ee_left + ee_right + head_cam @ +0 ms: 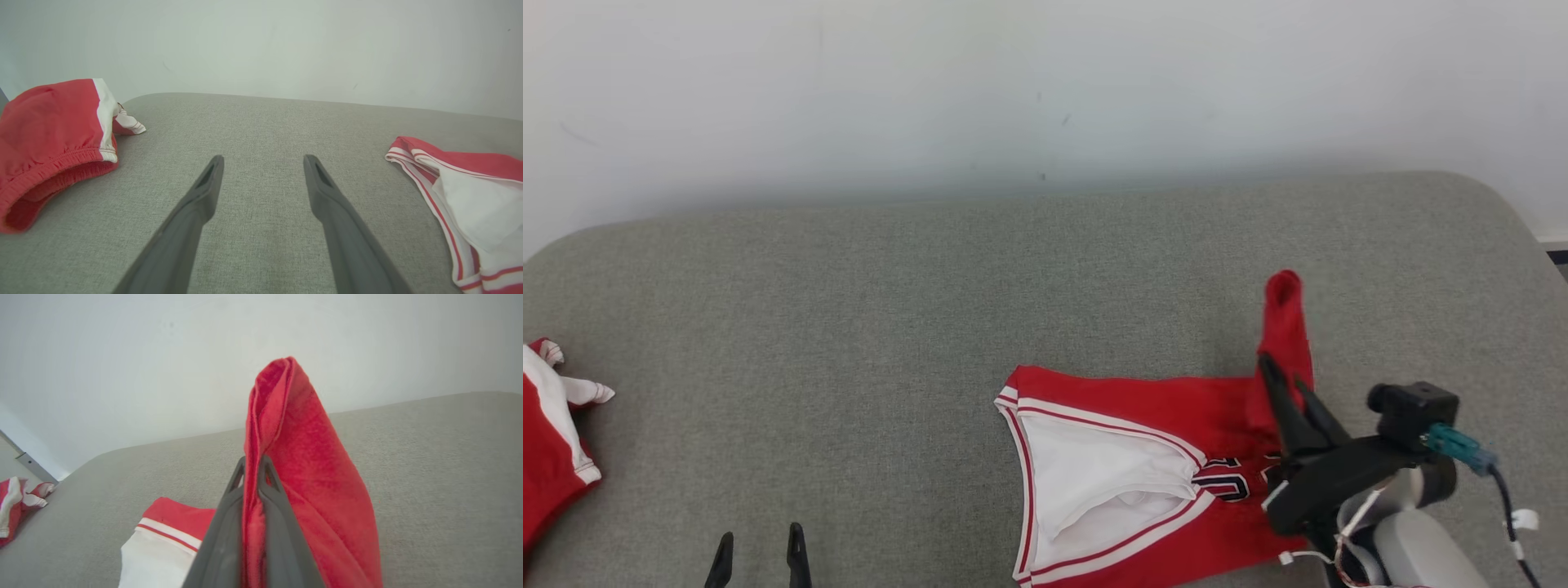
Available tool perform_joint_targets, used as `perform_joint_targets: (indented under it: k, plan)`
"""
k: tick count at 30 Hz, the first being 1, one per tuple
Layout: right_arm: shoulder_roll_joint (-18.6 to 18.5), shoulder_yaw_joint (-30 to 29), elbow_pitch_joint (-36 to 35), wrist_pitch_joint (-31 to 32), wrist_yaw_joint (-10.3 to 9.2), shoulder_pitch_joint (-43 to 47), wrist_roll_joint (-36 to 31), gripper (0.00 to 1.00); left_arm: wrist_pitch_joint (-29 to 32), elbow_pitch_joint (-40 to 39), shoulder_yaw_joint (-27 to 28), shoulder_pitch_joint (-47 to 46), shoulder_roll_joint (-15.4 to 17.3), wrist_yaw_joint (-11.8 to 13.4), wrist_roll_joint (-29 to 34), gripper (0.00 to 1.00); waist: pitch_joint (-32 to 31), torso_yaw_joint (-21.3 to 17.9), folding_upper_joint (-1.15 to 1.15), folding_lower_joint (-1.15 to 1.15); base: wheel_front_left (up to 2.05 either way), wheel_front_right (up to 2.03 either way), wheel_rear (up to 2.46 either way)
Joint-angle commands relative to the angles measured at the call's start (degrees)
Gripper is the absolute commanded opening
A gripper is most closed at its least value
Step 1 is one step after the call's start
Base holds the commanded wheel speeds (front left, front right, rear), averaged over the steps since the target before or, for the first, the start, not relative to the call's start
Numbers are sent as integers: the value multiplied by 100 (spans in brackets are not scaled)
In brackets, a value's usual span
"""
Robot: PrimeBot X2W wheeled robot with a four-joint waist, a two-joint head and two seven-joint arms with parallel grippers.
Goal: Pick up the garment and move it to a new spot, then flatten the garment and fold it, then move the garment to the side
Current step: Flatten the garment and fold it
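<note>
The garment (1143, 457) is a red jersey with white and red trim, lying on the grey surface at the lower right of the head view; its edge also shows as the garment (470, 204) at the right of the left wrist view. My right gripper (1286, 384) is shut on a red corner of the garment (302, 465), which sticks up past its fingertips. Both dark fingers press the cloth between them in the right wrist view, at my right gripper (253, 465). My left gripper (760, 547) stands open at the lower left, over bare surface, nothing between its fingers (208, 179).
A second red and white piece of clothing (551, 433) lies at the far left edge, seen as red shorts (53, 134) in the left wrist view. The grey padded surface (931, 310) ends at a white wall behind. Its rounded right corner is near my right arm.
</note>
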Motion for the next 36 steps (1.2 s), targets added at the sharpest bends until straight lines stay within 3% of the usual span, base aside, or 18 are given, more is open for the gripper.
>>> perform_joint_targets:
  k: [1, 6, 24, 25, 26, 27, 32, 36]
  plan:
    - [129, 99, -92, 61, -15, -60, -48, 0, -18, 27, -18, -61, -8, -5, -3, 100, 27, 59, 0, 0, 0, 0, 0]
    - [653, 692, -34, 289, -15, -288, -183, 0, -18, 152, -168, -187, -8, -60, -34, 100, 120, 390, 0, 0, 0, 0, 0]
    - [1124, 1211, 1779, -2, -15, -791, -212, 0, -18, 273, -466, -421, -8, 17, -219, 100, 249, 897, 0, 0, 0, 0, 0]
    - [1129, 1232, 1865, -55, -15, -825, -211, 13, -18, 277, -459, -427, -8, 12, -225, 100, 248, 892, 0, 0, 0, 0, 0]
    - [1132, 1276, 1906, -128, -15, -856, -187, 72, -18, 280, -449, -431, -8, 12, -229, 100, 242, 886, 0, 0, 0, 0, 0]
    - [1135, 1342, 1948, -173, -15, -869, -103, 100, -18, 284, -436, -431, -8, 9, -229, 100, 234, 877, 0, 0, 0, 0, 0]
    - [1124, 1501, 1943, -703, -15, -1023, -55, 100, -18, 282, -367, -361, -7, -6, -206, 100, 165, 768, 0, 0, 0, 0, 0]
    - [893, 1302, 1699, -990, -15, -1039, -166, 100, -18, 273, -326, -310, -8, -16, -171, 100, 103, 676, 0, 0, 0, 0, 0]
